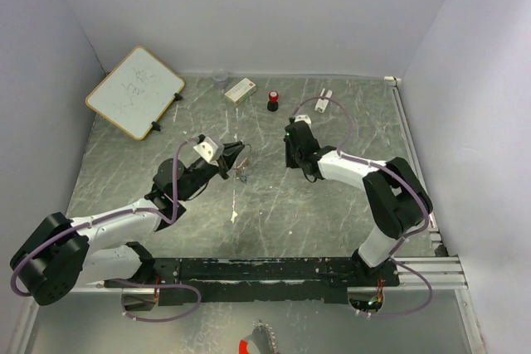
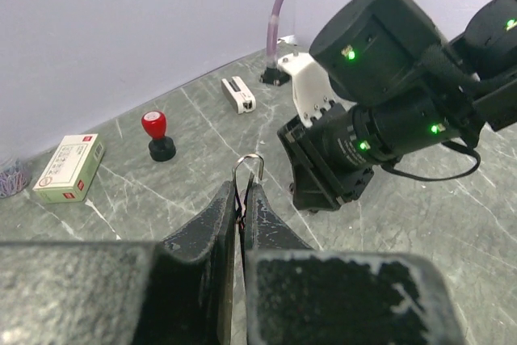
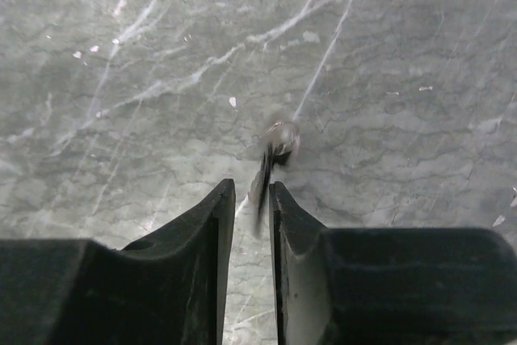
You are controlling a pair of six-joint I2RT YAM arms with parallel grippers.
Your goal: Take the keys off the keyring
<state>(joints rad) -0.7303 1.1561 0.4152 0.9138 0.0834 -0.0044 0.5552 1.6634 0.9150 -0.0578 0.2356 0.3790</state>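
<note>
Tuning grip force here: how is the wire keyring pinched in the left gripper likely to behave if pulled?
The keyring is a thin wire loop, so probably light and springy rather than rigid. Being bare shiny metal, it may slip or swivel in the left gripper, which pinches only its lower part.

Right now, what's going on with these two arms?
The left gripper has its jaws shut on the keyring, with what look like keys hanging under it. The right gripper is a little way off to the side, pointing down at the table, with nothing in the narrow gap between its jaws.
</note>
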